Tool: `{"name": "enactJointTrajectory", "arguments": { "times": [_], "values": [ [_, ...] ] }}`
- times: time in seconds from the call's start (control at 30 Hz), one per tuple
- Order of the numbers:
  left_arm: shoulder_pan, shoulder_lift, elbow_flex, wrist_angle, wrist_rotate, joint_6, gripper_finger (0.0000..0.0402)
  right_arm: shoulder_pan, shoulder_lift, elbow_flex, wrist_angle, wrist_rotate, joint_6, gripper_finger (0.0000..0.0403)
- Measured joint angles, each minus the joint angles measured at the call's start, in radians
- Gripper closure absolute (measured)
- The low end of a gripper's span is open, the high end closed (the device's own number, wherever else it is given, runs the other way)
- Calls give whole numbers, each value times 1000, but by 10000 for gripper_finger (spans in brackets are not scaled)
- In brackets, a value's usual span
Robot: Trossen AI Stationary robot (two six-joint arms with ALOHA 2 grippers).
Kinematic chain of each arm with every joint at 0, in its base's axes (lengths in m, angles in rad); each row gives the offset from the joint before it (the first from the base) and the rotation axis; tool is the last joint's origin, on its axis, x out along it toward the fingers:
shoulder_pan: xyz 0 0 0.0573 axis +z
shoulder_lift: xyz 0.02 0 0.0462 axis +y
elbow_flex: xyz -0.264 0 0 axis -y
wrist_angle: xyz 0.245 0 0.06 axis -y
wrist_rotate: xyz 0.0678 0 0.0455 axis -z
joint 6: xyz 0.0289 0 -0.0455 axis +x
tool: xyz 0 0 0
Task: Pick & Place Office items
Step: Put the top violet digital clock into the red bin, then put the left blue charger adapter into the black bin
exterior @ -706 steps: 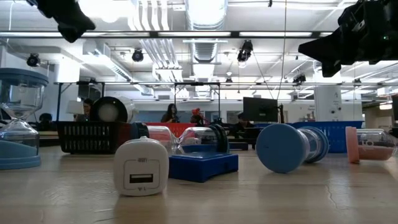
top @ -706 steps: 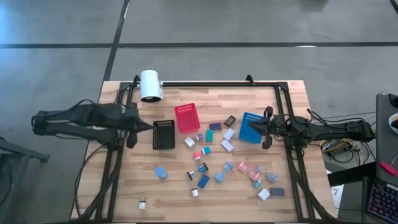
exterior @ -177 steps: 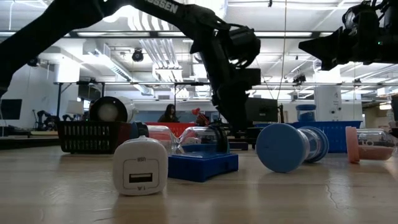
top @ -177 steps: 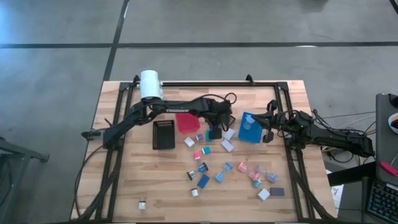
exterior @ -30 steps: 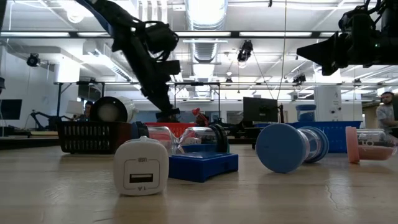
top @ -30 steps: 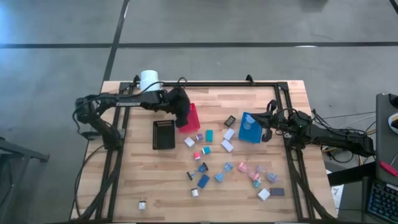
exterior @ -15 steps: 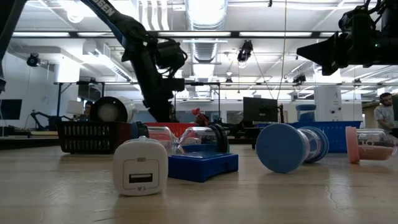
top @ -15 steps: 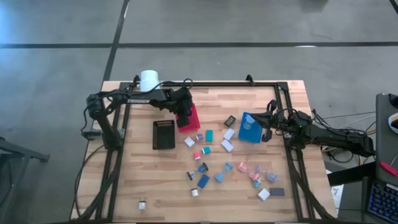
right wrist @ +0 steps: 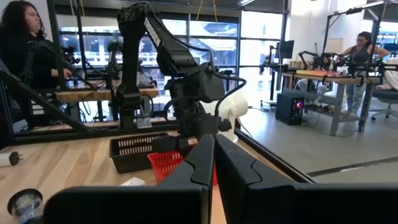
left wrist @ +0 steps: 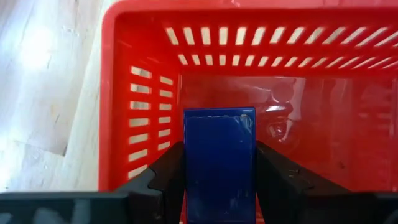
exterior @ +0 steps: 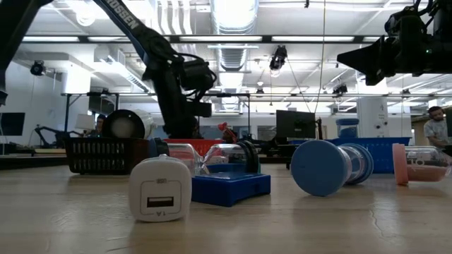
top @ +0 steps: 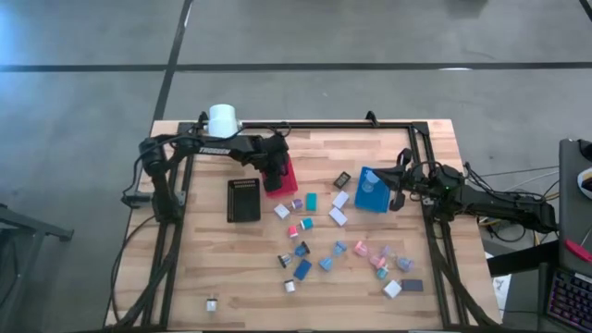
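1. Over the last second the left gripper (top: 275, 166) has hung nearly still over the red bin (top: 283, 178); judged from this, the carry is nearly over and the release comes next
2. The left wrist view alone shows the load: a dark blue flat block (left wrist: 219, 163) clamped between the two dark fingers (left wrist: 163, 175), held above the bin's bare floor, not yet let go
3. The high view hides that block under the arm, but shows what remains: the loose office items (top: 319, 248) scattered on the table (top: 185, 277) between the black bin (top: 243, 199) and the blue bin (top: 372, 191), most of them still to be sorted
4. The right gripper (right wrist: 213, 155) waits beside the blue bin, fingers pressed together on nothing
5. The low view shows a white plug-like piece (exterior: 160, 189) and a round blue piece (exterior: 321, 167) near its lens
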Motion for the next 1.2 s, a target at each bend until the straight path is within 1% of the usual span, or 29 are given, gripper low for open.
{"name": "enactJointTrajectory", "arguments": {
  "times": [0.2, 0.23, 0.3, 0.4, 0.5, 0.6, 0.7, 0.77, 0.83, 0.93, 1.07, 1.2],
  "values": [
    [1, 1, -1, -11, 0, -8, 251, 0, 0, 0, 0, 0, 0, 390],
    [1, 0, -1, -17, 0, -9, 243, 0, 0, 0, 0, 0, 0, 390],
    [-1, -2, 2, -18, 0, -13, 208, 0, 0, 0, -1, -1, 0, 390],
    [-2, -5, 9, -24, 0, -15, 135, 0, 0, 0, -1, -1, 0, 390],
    [-2, -19, 33, -72, 0, -8, 77, 0, 0, 0, -1, -1, 0, 390],
    [-2, -78, 70, -145, 10, -4, 44, 0, 0, 0, -1, -1, 0, 390],
    [-6, -191, 82, -208, 68, -2, 38, 0, 0, 0, -1, -1, 0, 390],
    [-11, -292, 74, -231, 101, 18, 44, 0, 0, 0, -1, -1, 1, 390],
    [-11, -414, 52, -230, 129, 23, 60, 0, 0, 0, -1, -1, 1, 390],
    [-10, -598, -2, -181, 204, 25, 104, 0, 0, 0, -1, -1, 5, 390],
    [-10, -846, -152, 6, 312, -13, 190, 0, 0, 0, -1, -1, 9, 390],
    [-8, -1063, -342, 193, 313, -83, 293, 0, 1, 0, -8, -1, 26, 390]
  ]
}}
